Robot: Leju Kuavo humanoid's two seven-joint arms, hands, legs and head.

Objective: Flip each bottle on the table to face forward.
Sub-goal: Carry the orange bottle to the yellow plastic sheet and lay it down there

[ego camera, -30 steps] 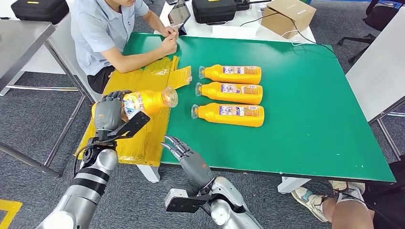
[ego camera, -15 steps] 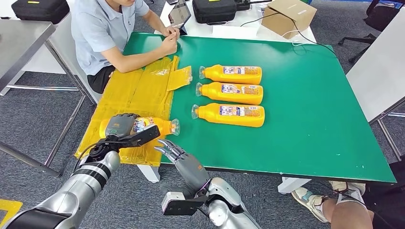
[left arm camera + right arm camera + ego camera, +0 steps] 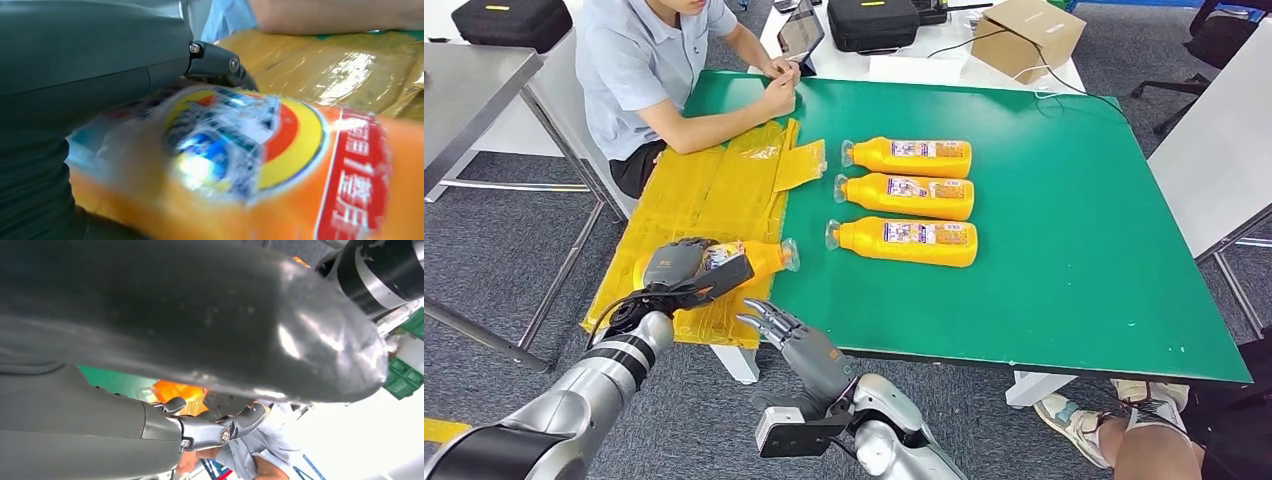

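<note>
Left robot hand [image 3: 676,265] grips the orange bottle [image 3: 759,258] over the yellow sheet [image 3: 714,190]
Glossy, rigid plastic, likely slippery: hold mid-body at the label; right robot hand [image 3: 799,345] hangs empty, fingers spread, off the desk [image 3: 1064,250]

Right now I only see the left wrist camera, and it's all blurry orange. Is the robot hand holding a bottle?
Observer: Yes. The left robot hand grips a bottle lying sideways over the yellow sheet.
Operator: Are there more bottles?
Observer: Three lie on the green table: the far bottle, middle bottle and near bottle.
Operator: What's my other hand doing?
Observer: The right robot hand is open, holding nothing, in front of the table's near edge.
</note>
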